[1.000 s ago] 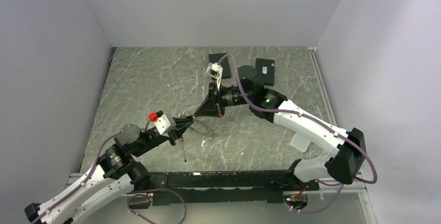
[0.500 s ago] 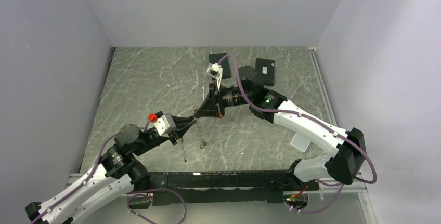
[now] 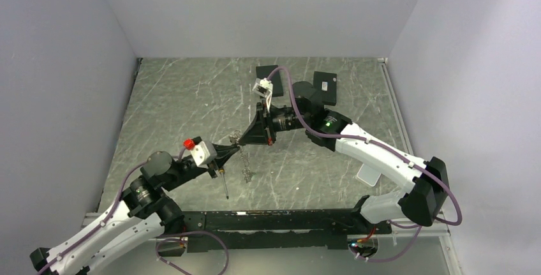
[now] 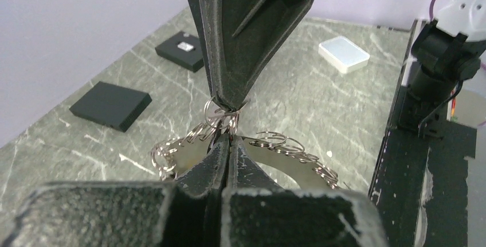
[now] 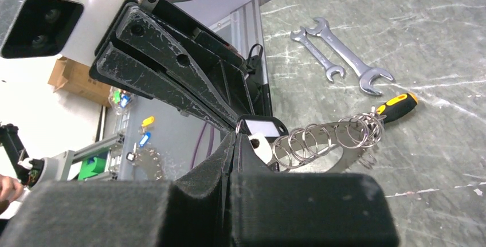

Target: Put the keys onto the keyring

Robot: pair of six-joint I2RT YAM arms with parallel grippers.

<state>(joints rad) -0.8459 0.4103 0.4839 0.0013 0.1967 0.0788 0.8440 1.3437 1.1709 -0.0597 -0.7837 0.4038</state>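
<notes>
The keyring (image 4: 298, 164) is a curved flat grey metal band strung with several small wire split rings (image 5: 321, 138); I cannot make out separate flat keys on it. It hangs between the two grippers above the table and dangles down in the top view (image 3: 245, 168). My left gripper (image 4: 229, 137) is shut, pinching the band at its tips (image 3: 233, 142). My right gripper (image 5: 238, 135) is shut on one small ring (image 5: 240, 125) at the band's end and meets the left gripper tip to tip (image 3: 241, 137).
Two silver wrenches (image 5: 338, 58) and a yellow-and-black screwdriver (image 5: 396, 105) lie on the table below. Two black boxes (image 3: 270, 78) (image 3: 325, 87) lie at the back, and a white box (image 3: 367, 174) lies by the right arm.
The keyring went from slanting down to the right to hanging straight down from the joined tips. The left gripper shifted slightly up and closed fully; the right gripper stayed still, shut.
</notes>
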